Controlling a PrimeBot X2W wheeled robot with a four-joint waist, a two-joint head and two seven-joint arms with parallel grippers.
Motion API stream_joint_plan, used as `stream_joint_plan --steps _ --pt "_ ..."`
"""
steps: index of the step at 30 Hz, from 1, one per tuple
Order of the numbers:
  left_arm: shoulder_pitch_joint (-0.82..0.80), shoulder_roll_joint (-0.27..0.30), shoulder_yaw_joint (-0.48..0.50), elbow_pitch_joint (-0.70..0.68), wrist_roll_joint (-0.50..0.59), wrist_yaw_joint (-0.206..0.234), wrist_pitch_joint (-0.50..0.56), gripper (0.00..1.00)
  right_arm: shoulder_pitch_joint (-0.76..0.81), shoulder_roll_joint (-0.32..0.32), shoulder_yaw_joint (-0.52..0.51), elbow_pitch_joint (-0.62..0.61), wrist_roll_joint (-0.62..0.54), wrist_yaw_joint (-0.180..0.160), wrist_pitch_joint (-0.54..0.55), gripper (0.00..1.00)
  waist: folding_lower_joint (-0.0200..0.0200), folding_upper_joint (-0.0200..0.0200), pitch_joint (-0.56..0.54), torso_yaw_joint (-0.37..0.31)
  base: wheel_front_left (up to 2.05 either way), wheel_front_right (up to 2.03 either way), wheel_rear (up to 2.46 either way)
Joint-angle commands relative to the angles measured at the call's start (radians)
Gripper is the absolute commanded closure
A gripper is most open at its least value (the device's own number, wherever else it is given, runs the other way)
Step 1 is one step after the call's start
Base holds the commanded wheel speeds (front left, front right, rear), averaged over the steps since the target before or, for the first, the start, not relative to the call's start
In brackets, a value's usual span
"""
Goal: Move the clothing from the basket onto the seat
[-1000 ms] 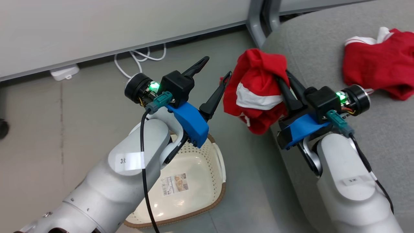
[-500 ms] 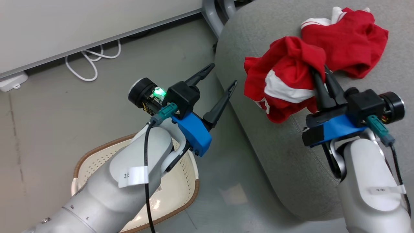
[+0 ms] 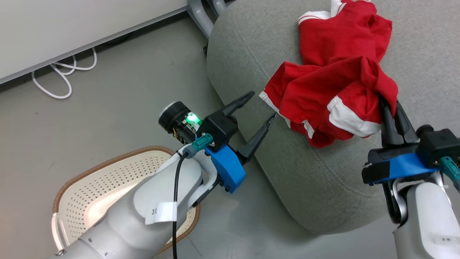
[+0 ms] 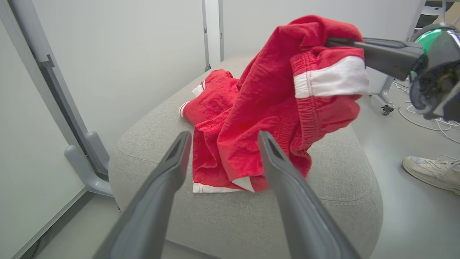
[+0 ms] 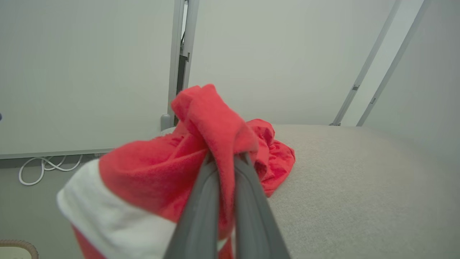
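Basket (image 3: 107,163) sits behind the left gripper (image 3: 262,105), whose fingers are spread, holding nothing. Just ahead, a red garment (image 3: 323,90) drapes leftward from the clenched right gripper (image 3: 391,108), with its lower hem resting on the seat (image 3: 323,172) directly beneath.

White forearms (image 3: 118,230) with labels (image 3: 160,213), black cables (image 3: 175,201), blue wrist brackets (image 3: 228,169), green lights (image 3: 193,118), dark two-fingered hands (image 3: 263,104).

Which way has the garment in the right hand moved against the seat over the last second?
Yes: the held garment has moved from beyond the seat's left edge, over the floor, inward onto the seat, beside the other garment.
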Motion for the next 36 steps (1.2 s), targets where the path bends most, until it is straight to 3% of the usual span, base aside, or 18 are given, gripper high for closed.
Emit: stream_joint_plan --steps 1,13,20,27,36 --pt "0.016 0.001 -0.003 -0.003 0.003 -0.002 -0.005 0.00 0.019 0.003 -0.007 -0.007 0.005 0.000 -0.004 1.00 0.0000 0.0000 0.001 -0.010 0.00 0.00 0.00" --pt "0.049 0.004 -0.008 -0.023 0.008 -0.006 -0.005 0.00 0.085 0.004 -0.032 -0.030 0.012 0.000 -0.004 1.00 0.0000 0.0000 -0.003 -0.028 0.00 0.00 0.00" --pt "0.048 0.005 0.004 -0.035 0.019 -0.004 -0.005 0.00 0.027 0.004 -0.017 -0.048 0.015 0.000 -0.004 1.00 0.0000 0.0000 0.002 -0.023 0.00 0.00 0.00" --pt "0.013 0.022 0.016 -0.055 0.034 0.008 -0.004 0.00 -0.123 -0.025 -0.026 -0.092 0.036 0.000 -0.004 1.00 0.0000 0.0000 0.074 0.002 0.00 0.00 0.00" --pt "-0.080 0.062 0.025 -0.097 0.072 0.011 0.012 0.00 -0.429 -0.132 -0.118 -0.109 0.057 0.000 -0.004 1.00 0.0000 0.0000 0.243 0.046 0.00 0.00 0.00"
